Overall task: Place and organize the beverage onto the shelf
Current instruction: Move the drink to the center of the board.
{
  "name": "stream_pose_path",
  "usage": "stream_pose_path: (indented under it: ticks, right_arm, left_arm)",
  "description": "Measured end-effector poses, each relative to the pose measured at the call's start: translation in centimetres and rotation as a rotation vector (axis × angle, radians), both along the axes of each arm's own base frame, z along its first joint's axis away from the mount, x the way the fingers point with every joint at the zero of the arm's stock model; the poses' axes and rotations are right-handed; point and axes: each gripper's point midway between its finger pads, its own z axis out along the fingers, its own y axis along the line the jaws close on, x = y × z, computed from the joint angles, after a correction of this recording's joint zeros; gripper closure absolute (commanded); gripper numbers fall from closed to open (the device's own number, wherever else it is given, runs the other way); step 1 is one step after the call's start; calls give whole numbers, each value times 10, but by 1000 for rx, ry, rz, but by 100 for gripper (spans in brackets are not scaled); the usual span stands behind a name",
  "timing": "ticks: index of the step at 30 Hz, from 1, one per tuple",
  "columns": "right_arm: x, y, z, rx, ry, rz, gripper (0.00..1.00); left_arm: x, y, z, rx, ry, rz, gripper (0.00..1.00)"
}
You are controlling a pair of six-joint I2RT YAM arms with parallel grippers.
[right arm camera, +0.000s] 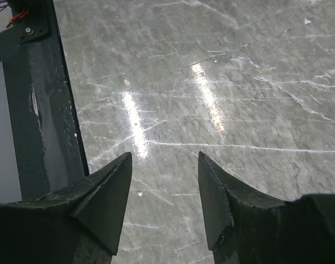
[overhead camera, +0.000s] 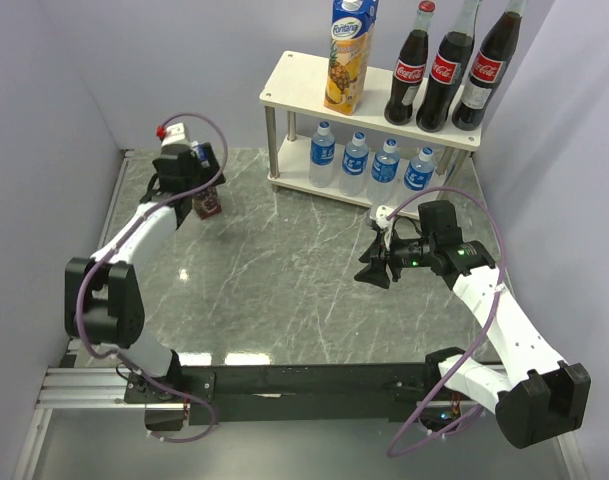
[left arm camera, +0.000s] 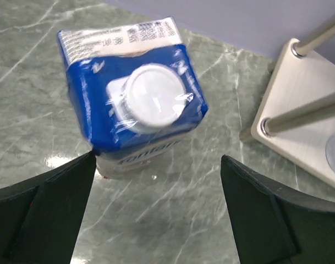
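Observation:
A grape juice carton (overhead camera: 208,204) stands on the table at the back left. My left gripper (overhead camera: 196,172) hovers just above it, open. In the left wrist view the carton's blue top with its white cap (left arm camera: 156,102) lies just ahead of my left gripper (left arm camera: 157,158), whose jaws stand wide with nothing between them. The shelf (overhead camera: 294,82) holds a pineapple carton (overhead camera: 348,55) and three cola bottles (overhead camera: 445,68) on top, and several water bottles (overhead camera: 369,162) on the lower board. My right gripper (overhead camera: 370,270) is open and empty over the table (right arm camera: 164,155).
The shelf's lower corner and metal legs (left arm camera: 299,126) lie close to the right of the carton. Lilac walls enclose the table on the left, back and right. A black rail (right arm camera: 40,110) runs along the near edge by the arm bases.

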Motion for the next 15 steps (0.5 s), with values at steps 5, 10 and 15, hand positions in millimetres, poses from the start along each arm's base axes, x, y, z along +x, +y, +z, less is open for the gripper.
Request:
stream_pose_path:
  ticks: [5, 10, 15]
  right_arm:
    - [0, 0, 0, 0, 1, 0, 41]
    - [0, 0, 0, 0, 3, 0, 41]
    - [-1, 0, 0, 0, 5, 1, 41]
  left_arm:
    - [30, 3, 6, 39, 33, 150, 1]
    - [40, 31, -9, 77, 75, 315, 3]
    - [38, 33, -17, 95, 93, 320, 36]
